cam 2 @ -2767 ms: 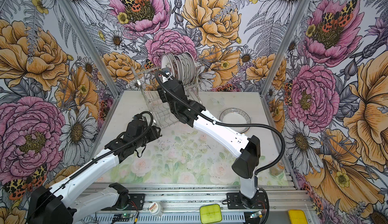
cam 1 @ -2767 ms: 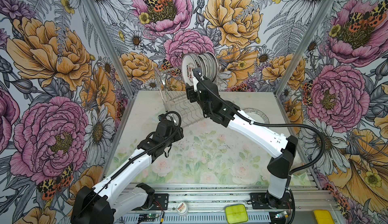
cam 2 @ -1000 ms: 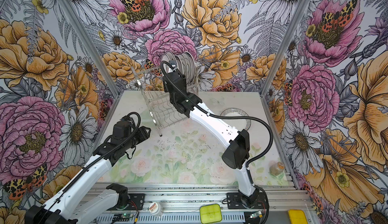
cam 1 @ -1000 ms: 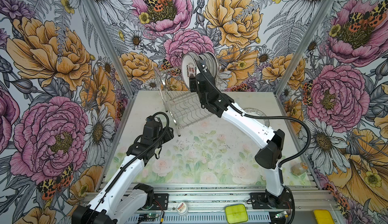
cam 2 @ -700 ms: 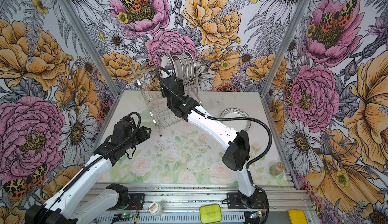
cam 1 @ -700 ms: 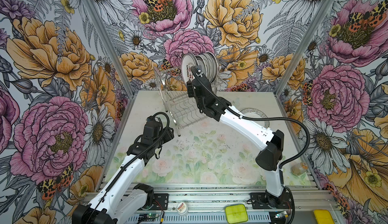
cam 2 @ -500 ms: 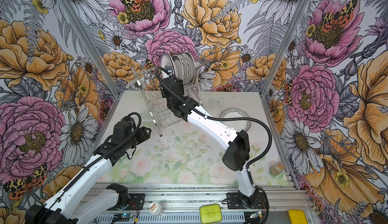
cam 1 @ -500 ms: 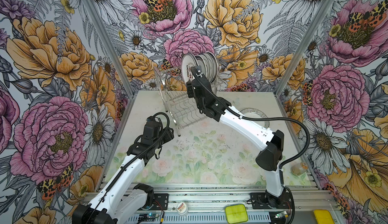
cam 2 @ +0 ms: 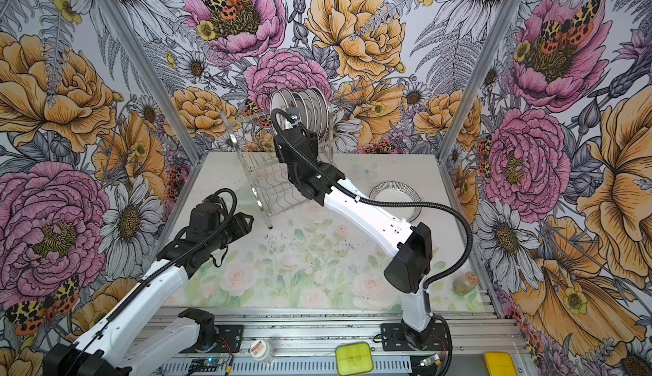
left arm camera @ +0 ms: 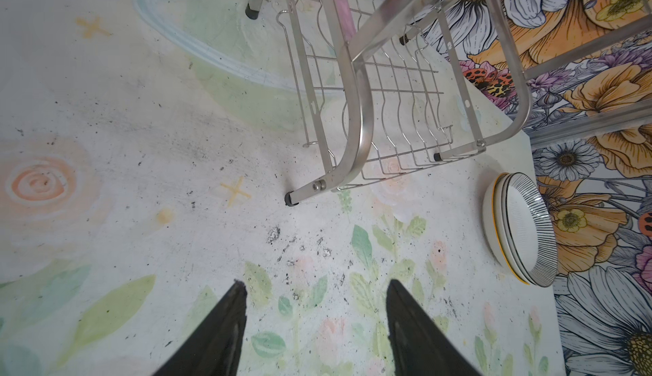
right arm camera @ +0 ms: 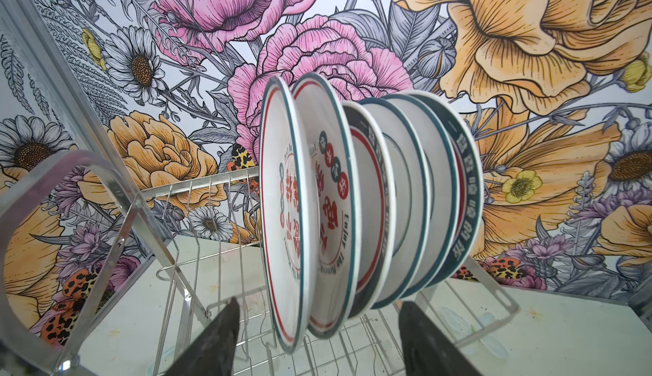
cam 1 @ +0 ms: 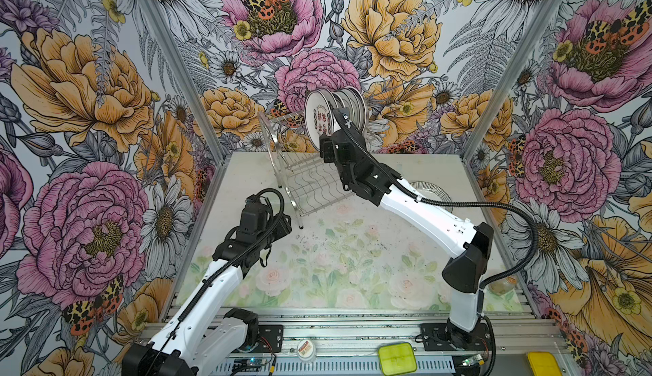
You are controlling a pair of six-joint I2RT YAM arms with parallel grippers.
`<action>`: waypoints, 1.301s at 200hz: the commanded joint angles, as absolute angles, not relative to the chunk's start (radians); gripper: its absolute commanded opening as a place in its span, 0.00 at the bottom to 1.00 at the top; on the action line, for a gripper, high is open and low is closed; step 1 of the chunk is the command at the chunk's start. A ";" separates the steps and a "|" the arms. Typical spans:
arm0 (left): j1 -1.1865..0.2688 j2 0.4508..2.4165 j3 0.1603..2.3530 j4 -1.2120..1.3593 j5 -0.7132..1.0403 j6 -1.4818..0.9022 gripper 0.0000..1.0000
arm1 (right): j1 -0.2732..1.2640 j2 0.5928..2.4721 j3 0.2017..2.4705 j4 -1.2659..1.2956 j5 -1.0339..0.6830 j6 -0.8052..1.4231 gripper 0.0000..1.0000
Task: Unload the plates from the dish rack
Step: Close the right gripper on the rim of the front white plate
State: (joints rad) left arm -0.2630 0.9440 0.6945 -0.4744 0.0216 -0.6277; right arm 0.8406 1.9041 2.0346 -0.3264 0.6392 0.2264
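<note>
Several round white ceramic plates (right arm camera: 388, 198) stand slotted in shiny steel wire dish rack (left arm camera: 358, 117); right gripper (right arm camera: 319, 302) spread, aimed at front plate (right arm camera: 282, 215); left gripper (left arm camera: 315, 282) spread, empty.

The surface (cam 1: 335, 258) in front of the dish rack (cam 1: 310, 187) is lying open. Upright plates (right arm camera: 282, 198) are crowding one end of its upper tier, leaving narrow gaps; neighbouring slots are standing empty. A plate stack (left arm camera: 518, 226) is sitting right of the rack.
</note>
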 commanded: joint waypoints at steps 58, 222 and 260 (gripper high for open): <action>-0.246 0.921 0.672 -0.442 0.053 -0.614 0.64 | 0.848 1.835 2.015 -0.322 0.452 0.335 0.73; -0.162 0.911 0.669 -0.442 0.118 -0.588 0.64 | 0.743 2.004 2.151 -0.323 0.350 0.415 0.70; -0.155 0.917 0.675 -0.443 0.128 -0.582 0.64 | 0.736 2.057 2.199 -0.324 0.349 0.379 0.61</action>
State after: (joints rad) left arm -0.1669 0.9226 0.6788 -0.4667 0.1001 -0.6102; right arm 0.7464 2.0178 2.1544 -0.3302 0.3424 0.4019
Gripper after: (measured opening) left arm 0.640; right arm 0.641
